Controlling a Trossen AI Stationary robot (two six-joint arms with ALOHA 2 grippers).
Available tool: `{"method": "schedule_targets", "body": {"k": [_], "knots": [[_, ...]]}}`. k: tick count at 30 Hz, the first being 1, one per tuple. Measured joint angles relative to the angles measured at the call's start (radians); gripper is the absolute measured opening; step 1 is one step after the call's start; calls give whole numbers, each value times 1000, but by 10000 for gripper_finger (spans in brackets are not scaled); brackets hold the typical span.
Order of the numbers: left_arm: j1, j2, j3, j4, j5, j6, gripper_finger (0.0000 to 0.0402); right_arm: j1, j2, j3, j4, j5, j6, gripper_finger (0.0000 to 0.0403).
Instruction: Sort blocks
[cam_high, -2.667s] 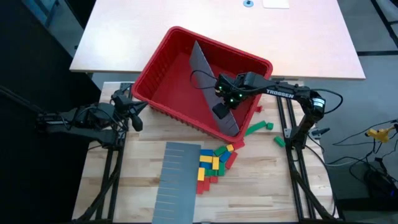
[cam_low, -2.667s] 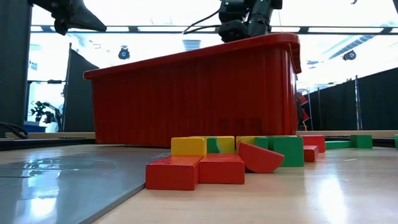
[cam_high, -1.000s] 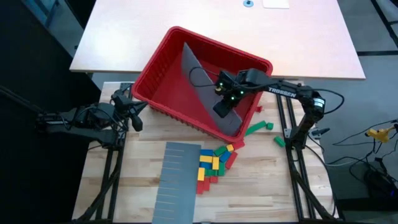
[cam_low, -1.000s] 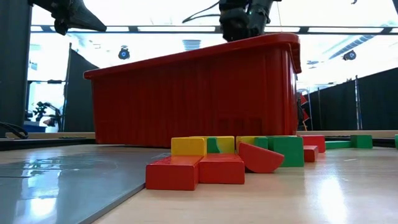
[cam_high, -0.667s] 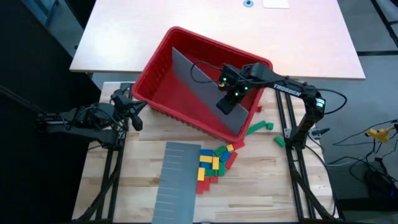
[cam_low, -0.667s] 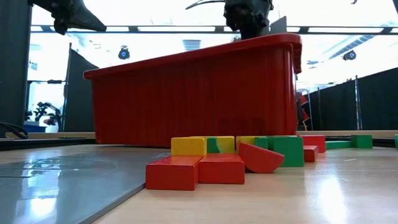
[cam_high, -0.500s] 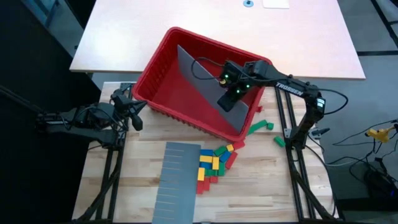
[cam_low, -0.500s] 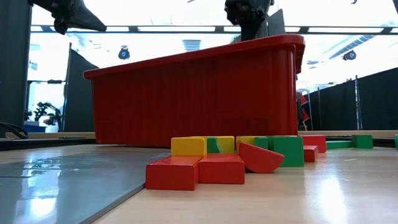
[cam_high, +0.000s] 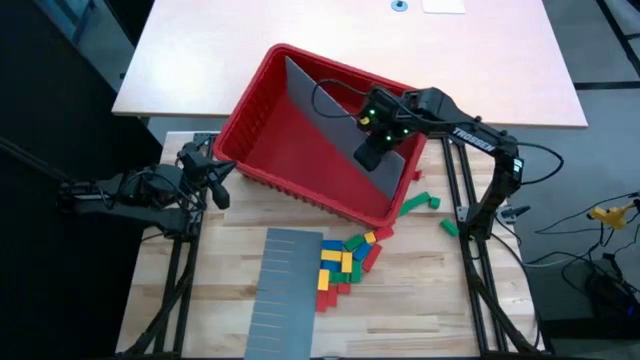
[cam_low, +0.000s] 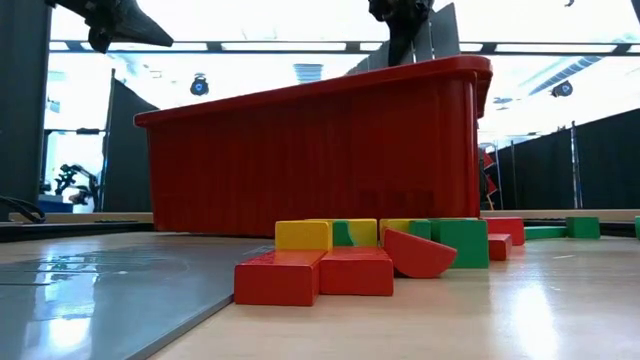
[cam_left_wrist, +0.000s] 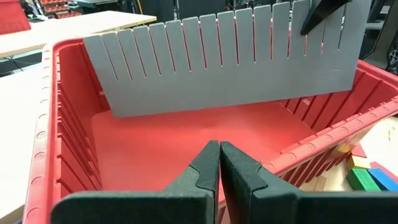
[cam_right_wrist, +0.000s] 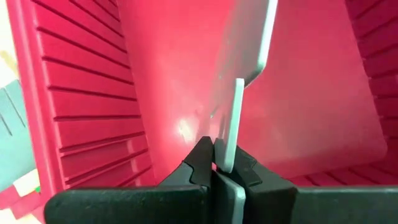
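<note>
High view: white lettering reading TROSSEN runs along the right arm's forearm. The right gripper (cam_high: 368, 152) is over the red bin (cam_high: 262, 82), clamped on the upper edge of a grey slotted panel (cam_high: 330, 125) that stands on edge inside the bin, its long axis running from the bin's far-left corner toward its near-right corner. A second grey slotted panel (cam_high: 284, 292) lies flat on the wooden table (cam_high: 420, 300), its long axis running front to back. The blocks (cam_high: 343, 262) lie in a loose cluster touching that flat panel's right edge, just in front of the bin's near corner; most lie flat, pointing various ways. A few green blocks (cam_high: 416, 205) lie apart to the right, beside the bin's right wall. The left gripper (cam_high: 219, 183) waits at the table's left edge, just outside the bin's left corner.

Low view: red, yellow and green blocks (cam_low: 345, 258) rest on the table in front of the bin, two red ones lying side by side nearest the camera.

Left wrist view: the left gripper's fingers (cam_left_wrist: 205, 171) are pressed together, holding nothing, facing into the bin where the slotted panel stands with its slots upward.

Right wrist view: the right gripper's fingers (cam_right_wrist: 202, 160) pinch the panel's thin edge.
</note>
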Motion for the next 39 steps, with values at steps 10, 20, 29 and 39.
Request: {"method": "schedule_targets", "body": {"k": [10, 20, 29, 39], "knots": [[0, 0, 0, 108, -13, 134, 0, 1, 1, 103, -44, -4, -22, 0], [11, 78, 181, 29, 47, 352, 0, 1, 2, 176, -81, -5, -38, 0], [121, 245, 518, -273, 63, 467, 41, 37, 2, 178, -70, -32, -61, 0], [335, 424, 689, -310, 201, 588, 187, 88, 3, 178, -62, -32, -73, 0]]}}
